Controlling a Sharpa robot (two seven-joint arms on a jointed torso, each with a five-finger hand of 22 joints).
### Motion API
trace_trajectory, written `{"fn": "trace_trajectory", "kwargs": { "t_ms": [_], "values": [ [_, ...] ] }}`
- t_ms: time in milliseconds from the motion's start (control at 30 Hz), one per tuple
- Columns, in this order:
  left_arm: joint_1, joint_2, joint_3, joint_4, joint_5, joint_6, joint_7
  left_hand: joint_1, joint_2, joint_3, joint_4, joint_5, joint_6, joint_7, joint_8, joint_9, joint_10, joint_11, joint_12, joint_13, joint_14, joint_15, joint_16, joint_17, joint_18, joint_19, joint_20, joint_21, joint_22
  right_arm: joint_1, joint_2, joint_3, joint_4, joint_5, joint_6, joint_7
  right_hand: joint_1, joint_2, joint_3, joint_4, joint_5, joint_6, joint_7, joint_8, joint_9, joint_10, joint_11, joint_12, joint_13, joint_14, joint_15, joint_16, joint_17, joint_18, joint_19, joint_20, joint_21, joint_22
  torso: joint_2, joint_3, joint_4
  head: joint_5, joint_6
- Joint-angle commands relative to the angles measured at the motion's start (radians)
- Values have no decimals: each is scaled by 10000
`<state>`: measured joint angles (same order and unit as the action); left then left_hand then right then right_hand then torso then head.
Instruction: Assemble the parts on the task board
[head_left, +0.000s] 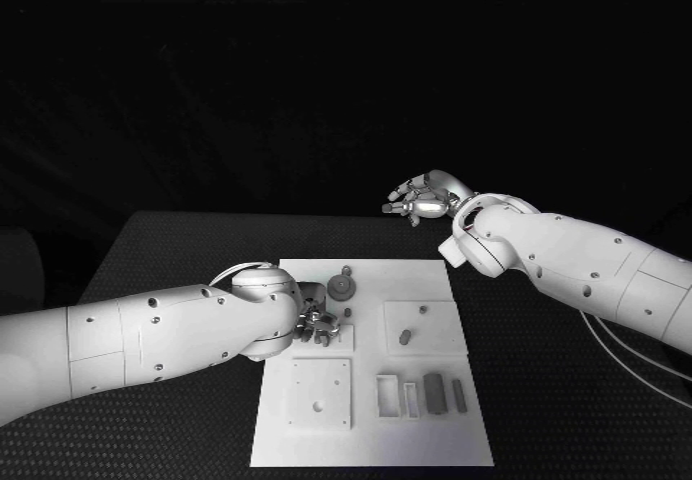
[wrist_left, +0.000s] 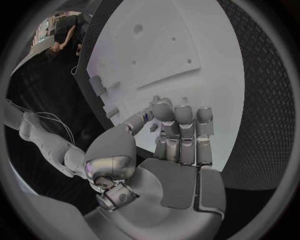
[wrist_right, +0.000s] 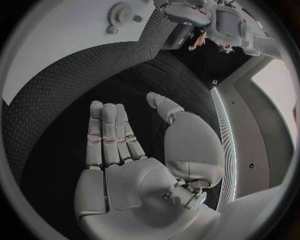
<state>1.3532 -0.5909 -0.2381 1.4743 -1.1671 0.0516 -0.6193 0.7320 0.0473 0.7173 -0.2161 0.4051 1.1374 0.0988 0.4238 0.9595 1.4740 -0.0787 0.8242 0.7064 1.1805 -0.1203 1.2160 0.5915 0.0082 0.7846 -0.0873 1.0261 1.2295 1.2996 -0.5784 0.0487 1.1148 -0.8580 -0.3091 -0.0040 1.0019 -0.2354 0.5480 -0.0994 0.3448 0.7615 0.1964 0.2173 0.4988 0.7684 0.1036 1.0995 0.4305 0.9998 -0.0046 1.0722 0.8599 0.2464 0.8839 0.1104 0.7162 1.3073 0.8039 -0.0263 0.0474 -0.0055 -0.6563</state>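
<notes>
On the task board (head_left: 433, 440), the white plate in the middle of the black table (head_left: 173, 240), we see the left hand (head_left: 320, 325) down at a small raised square plate near the board's left edge, with a small grey part (head_left: 330, 322) among its fingertips. In the left wrist view the fingers (wrist_left: 185, 125) curl inward toward the thumb over the white surface, and something small and dark sits between them; we cannot tell for sure whether it is pinched or merely touched.

Our main worry is a slip: if the hold is as light as it looks, the part could tilt or drop before it seats, or jam at an angle in its hole. The hand itself hides the seat from the head camera, so misalignment would be hard to catch.

Just beyond the hand stands a gear (head_left: 343, 286) on the board, near enough to be knocked by the fingers. Further right lie a square plate with an oval peg (head_left: 405, 337), and lower down a slotted block (head_left: 388, 394) and two dark bars (head_left: 434, 392).

The right hand (head_left: 421, 204) hovers well apart, beyond the board's far corner, fingers straight and close together, holding nothing.
</notes>
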Motion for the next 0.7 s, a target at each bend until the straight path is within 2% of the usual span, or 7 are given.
{"fn": "trace_trajectory", "kwargs": {
  "t_ms": [33,567,600,667,700],
  "values": [
    [-41,-32,-19,80,-105,-72,117,223,62,28,34,-51,1330,-1291,60,-14,-450,-435,39,-21,-29,-67,43,-19,99,79,-1308,40,13,-6,-6,4,11,16,137,68,-38,103,-66,12,58,-62,160,41,-13,-99,-4,59,-19,-48,9,41,-16,154,9,47,-47,196,0,-7,2,-10,22],
    [-43,-384,-7,278,-67,-916,251,346,-40,8,246,-218,1276,-1271,34,6,-503,-428,52,-128,-75,-98,44,-140,86,85,-1316,10,53,-36,-86,4,12,22,144,66,-45,108,-74,13,67,-66,160,44,-17,-103,-3,67,-32,-52,10,49,-27,154,9,48,-50,197,-1,9,0,-17,11],
    [-43,-393,-6,276,-3,-993,271,366,-48,5,270,-310,1263,-1267,26,7,-511,-427,49,-147,-83,-103,40,-159,85,83,-1318,4,59,-43,-87,4,10,22,150,66,-45,108,-74,13,68,-66,160,44,-17,-103,-3,68,-33,-52,10,50,-27,154,9,48,-50,197,0,8,2,-22,20],
    [-43,-406,-5,271,85,-1178,289,435,-115,13,356,-778,1205,-1246,-18,-1,-556,-418,6,-216,-127,-120,-1,-228,80,58,-1322,-35,65,-49,-92,4,15,23,152,66,-45,109,-74,13,68,-66,160,44,-17,-103,-3,68,-33,-52,10,50,-28,154,8,48,-50,197,-2,6,-1,-19,24],
    [-43,-418,-4,271,107,-1249,313,462,-143,16,395,-825,1194,-1239,-33,-4,-564,-412,-7,-247,-136,-121,-12,-258,72,51,-1321,-51,68,-53,-93,4,17,24,153,67,-44,109,-74,12,69,-67,160,44,-18,-104,-3,69,-34,-53,10,50,-29,154,8,48,-51,197,-2,6,-1,-19,17]
  ]
}}
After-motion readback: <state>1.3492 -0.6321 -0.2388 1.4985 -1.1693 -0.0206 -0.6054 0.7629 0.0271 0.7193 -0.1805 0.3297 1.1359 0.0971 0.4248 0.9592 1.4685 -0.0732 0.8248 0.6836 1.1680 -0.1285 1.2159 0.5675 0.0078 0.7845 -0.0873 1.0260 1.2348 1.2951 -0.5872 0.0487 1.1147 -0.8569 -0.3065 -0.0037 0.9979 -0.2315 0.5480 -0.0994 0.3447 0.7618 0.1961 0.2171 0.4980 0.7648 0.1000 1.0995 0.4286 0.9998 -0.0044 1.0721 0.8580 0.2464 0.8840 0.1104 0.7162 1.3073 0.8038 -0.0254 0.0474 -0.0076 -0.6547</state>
